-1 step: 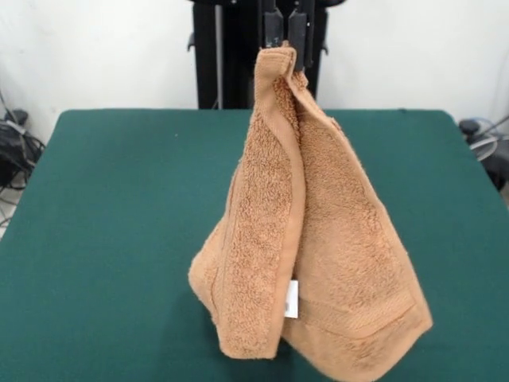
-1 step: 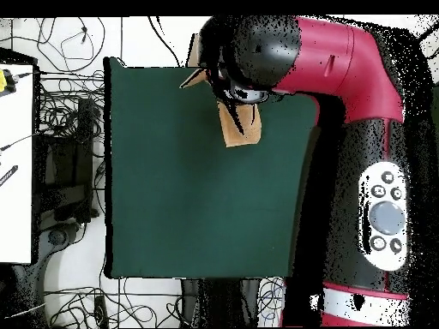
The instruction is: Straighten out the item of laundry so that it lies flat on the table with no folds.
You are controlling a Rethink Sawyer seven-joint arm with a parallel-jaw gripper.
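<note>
The end effector [image 1: 286, 49] is pinched shut on one hemmed corner of the fluffy orange-tan terry towel [image 1: 318, 239], so it hangs in a folded cone above the table's [image 1: 119, 223] green felt, white tag [image 1: 292, 299] showing near the bottom.

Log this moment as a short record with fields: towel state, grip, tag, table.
towel: orange-tan terry hand towel hanging from one pinched corner, draped in vertical folds, not flat
grip: gripper shut on the towel's top corner
tag: small white tag showing between the hanging folds, low down
table: green table, towel's lower edge near its front
</note>
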